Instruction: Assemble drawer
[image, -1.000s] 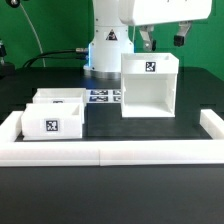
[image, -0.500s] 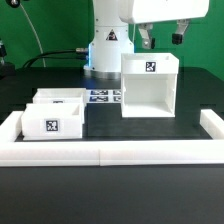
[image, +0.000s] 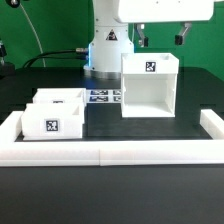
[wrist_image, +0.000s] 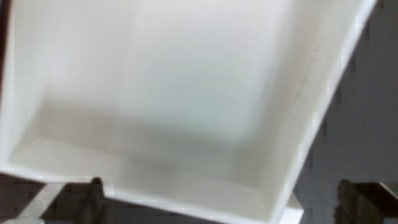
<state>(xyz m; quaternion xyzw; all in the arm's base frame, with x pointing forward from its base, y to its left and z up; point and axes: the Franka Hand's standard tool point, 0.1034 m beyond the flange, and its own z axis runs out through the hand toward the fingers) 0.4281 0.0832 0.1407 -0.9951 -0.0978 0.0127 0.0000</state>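
The tall white box shell (image: 150, 86) stands on the black table at the exterior view's right, with a tag near its top. Two small white trays (image: 53, 115) sit one behind the other at the exterior view's left, the front one showing a tag. My gripper (image: 161, 39) hangs open and empty just above the shell's back edge, its fingers spread wide. In the wrist view the shell's pale inside (wrist_image: 178, 100) fills the frame, with one dark fingertip (wrist_image: 71, 200) at each side of it.
A long low white rail (image: 110, 152) edges the table's front and both sides. The marker board (image: 101, 97) lies flat between the trays and the shell. The arm's white base (image: 107, 50) stands behind it.
My gripper has moved level above the box shell and its fingers have stayed spread wide. The shell and trays have not moved.
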